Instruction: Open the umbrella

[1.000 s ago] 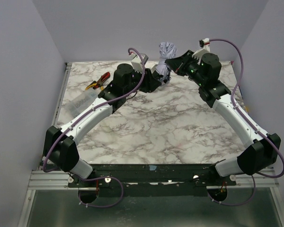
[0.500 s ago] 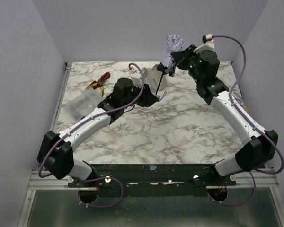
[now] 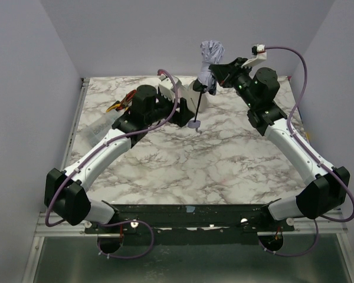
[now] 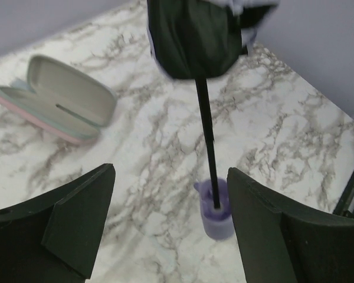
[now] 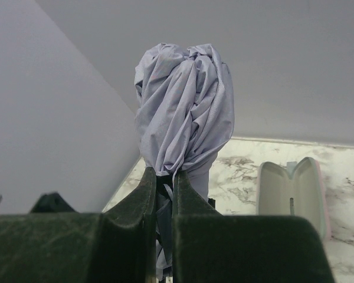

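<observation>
The umbrella hangs upright in the air, its folded lavender canopy [image 3: 210, 59] bunched at the top. My right gripper [image 3: 216, 76] is shut on the canopy [image 5: 184, 112], pinching the cloth between its fingers [image 5: 145, 194]. The thin black shaft [image 3: 197, 103] runs down to the small lavender handle [image 3: 194, 124], which hangs well above the table. In the left wrist view the black canopy underside [image 4: 194, 38], the shaft [image 4: 207, 135] and the handle [image 4: 216, 209] show. My left gripper [image 4: 171, 212] is open, the handle hanging just in front of its fingers, untouched.
An open pale glasses case [image 4: 59, 97] lies on the marble table [image 3: 224, 159] behind the umbrella; it also shows in the right wrist view [image 5: 292, 191]. Red-and-yellow pliers [image 3: 123, 101] and a clear plastic box [image 3: 97, 127] lie at the left.
</observation>
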Available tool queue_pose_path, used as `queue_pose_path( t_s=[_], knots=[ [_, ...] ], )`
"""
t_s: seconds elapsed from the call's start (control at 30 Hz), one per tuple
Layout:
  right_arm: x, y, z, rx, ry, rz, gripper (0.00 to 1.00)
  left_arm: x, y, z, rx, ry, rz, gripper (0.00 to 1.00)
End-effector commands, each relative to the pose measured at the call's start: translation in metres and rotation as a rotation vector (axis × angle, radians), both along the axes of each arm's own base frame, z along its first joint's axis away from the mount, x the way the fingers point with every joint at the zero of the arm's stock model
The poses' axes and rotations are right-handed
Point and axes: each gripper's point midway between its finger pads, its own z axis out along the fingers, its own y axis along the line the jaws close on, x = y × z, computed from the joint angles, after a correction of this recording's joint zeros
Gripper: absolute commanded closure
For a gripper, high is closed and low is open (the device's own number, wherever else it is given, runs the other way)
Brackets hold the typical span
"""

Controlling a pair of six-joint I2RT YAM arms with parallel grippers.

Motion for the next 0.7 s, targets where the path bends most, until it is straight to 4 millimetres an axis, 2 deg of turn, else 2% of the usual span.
queue_pose_path(
  t_s=[0.0,0.17,0.33,0.5,0.67],
  knots=[
    [-0.026,0.008,0.039,0.052,-0.125,0.101,0.99,0.011,-0.008,0.010,0.078,-0.067,-0.092,0.21],
    [-0.024,0.006,0.039,0.076,-0.105,0.084,0.99,0.011,-0.026,0.005,0.033,0.009,-0.156,0.27],
    [-0.021,0.004,0.042,0.100,-0.094,0.066,0.99,0.013,-0.034,-0.004,-0.010,0.038,-0.165,0.41],
    [-0.014,0.004,0.055,0.117,-0.107,0.053,0.99,0.012,-0.040,-0.031,-0.013,0.154,-0.168,0.55],
    [-0.005,-0.002,0.072,0.118,-0.161,0.003,0.99,0.000,-0.039,-0.063,0.023,0.236,-0.184,0.62]
  ],
)
